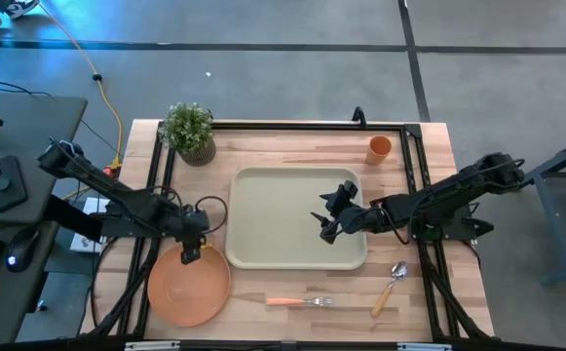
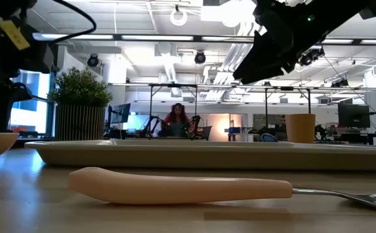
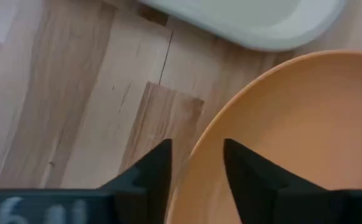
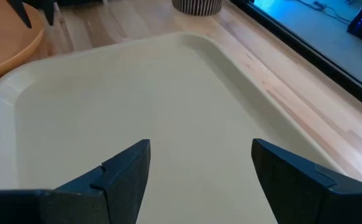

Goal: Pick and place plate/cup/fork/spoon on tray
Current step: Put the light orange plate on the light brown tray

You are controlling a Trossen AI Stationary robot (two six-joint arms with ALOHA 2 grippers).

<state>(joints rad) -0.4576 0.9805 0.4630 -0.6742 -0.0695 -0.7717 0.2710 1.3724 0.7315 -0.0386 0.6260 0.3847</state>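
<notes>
The orange plate [image 1: 188, 285] lies flat on the table at the near left, its rim beside the tray's near left corner. My left gripper [image 1: 191, 253] is open at the plate's far rim [image 3: 196, 163]: one finger stands outside over the wood, the other inside over the plate. My right gripper [image 1: 329, 226] is open and empty above the right part of the pale tray [image 1: 283, 210], which also shows in the right wrist view [image 4: 137, 106]. The orange cup [image 1: 379, 148] stands upright at the far right. The fork [image 1: 299, 301] and the spoon [image 1: 391, 288] lie on the table near the front edge.
A potted green plant [image 1: 189, 132] stands at the far left, beside the tray's far left corner. A black frame [image 1: 292, 124] runs along the table's far and side edges. In the low view the fork's handle [image 2: 181, 186] lies in front of the tray [image 2: 207, 154].
</notes>
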